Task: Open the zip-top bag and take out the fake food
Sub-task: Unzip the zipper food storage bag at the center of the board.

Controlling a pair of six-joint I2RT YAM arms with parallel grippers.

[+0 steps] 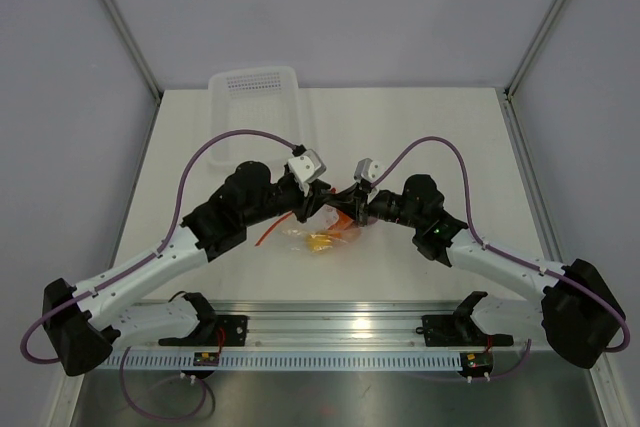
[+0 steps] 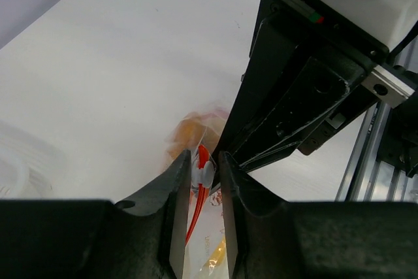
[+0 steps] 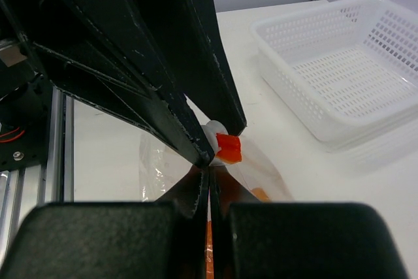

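The zip-top bag [image 1: 322, 235] is held up over the table's middle, clear and crinkly, with a red-orange zipper strip [image 2: 196, 207]. Fake food shows through it: a yellow piece [image 1: 320, 241] and an orange piece [image 1: 346, 231]. My left gripper [image 1: 318, 209] comes in from the left; in the left wrist view its jaws [image 2: 204, 158] stand narrowly apart and pinch the white slider [image 2: 205, 173] on the strip. My right gripper [image 1: 350, 209] meets it from the right. In the right wrist view that gripper [image 3: 210, 173] is shut on the bag's film just below the red slider end [image 3: 228, 148].
A white perforated basket [image 1: 255, 87] stands at the back left of the table, also seen in the right wrist view [image 3: 339, 70]. An aluminium rail [image 1: 330, 327] runs along the near edge between the arm bases. Grey walls close in the table.
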